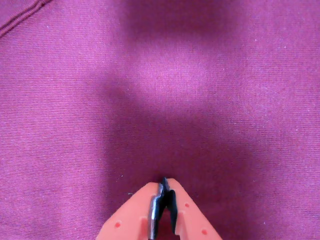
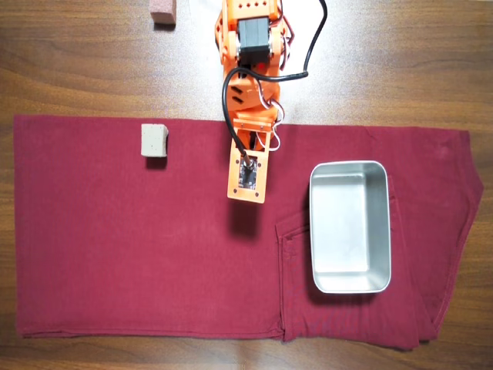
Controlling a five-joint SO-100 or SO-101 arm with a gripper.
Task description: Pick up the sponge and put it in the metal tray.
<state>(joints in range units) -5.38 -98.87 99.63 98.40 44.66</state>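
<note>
sponge (image 2: 155, 142) apart from tray (image 2: 350, 287)

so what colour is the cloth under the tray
Dark red cloth, clearest in the overhead view; the wrist view shows it more magenta.

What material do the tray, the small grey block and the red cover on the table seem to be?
The metal tray: shiny metal, probably steel or aluminium, with bright reflections. The sponge: matte grey-beige, seemingly foam. The red cloth: woven fabric, with ribbed weave in the wrist view and seams like trousers.

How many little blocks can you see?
2. The sponge sits on the red cloth, left of the arm in the overhead view. The pinkish block lies on the wooden table, cut off at the top edge.
</note>
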